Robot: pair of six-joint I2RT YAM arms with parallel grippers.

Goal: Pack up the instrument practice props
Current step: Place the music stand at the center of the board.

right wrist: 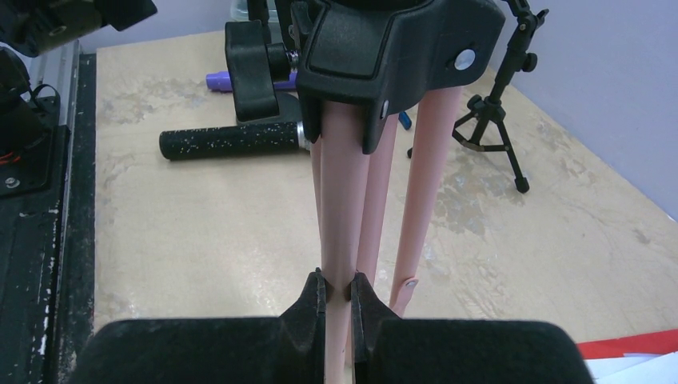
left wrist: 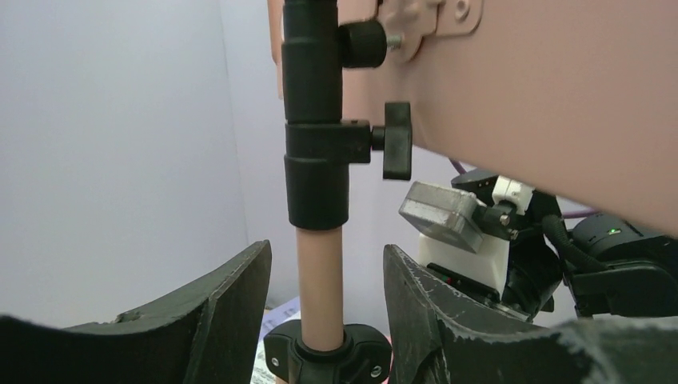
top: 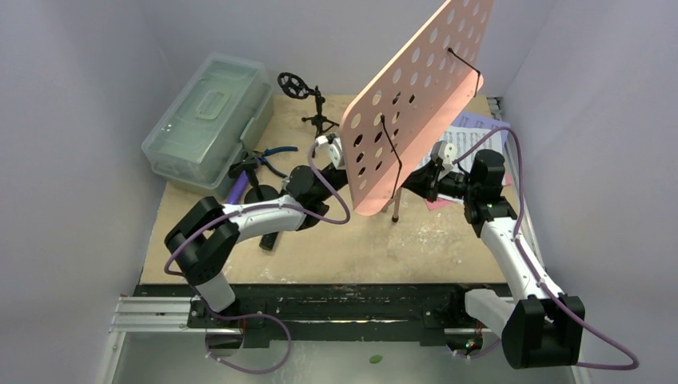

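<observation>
Right gripper (right wrist: 337, 286) nearest: clenched on one thin pink tube leg (right wrist: 342, 208) of the pink perforated music rack (top: 416, 88), low down, pads touching both sides. The legs hang bunched, nearly parallel, under a black plastic hub (right wrist: 392, 48). Left gripper (left wrist: 326, 268) straddles the rack's smooth pink pole (left wrist: 318, 304) from the other side, fingers released, a gap on each side, no contact. The pole's long axis is upright and runs straight through that gap. A black clamp collar (left wrist: 317, 172) with wing knob (left wrist: 396, 140) sits just above. Likely next: the left closes on the pole, a squeeze only, no reach. The rack stands mid-table, panel tilted. Beyond it: speckled black-silver microphone (right wrist: 232, 142) lying flat, black mic tripod (top: 316, 108) upright, clear greenish plastic case (top: 209, 112) far left, lid on.
</observation>
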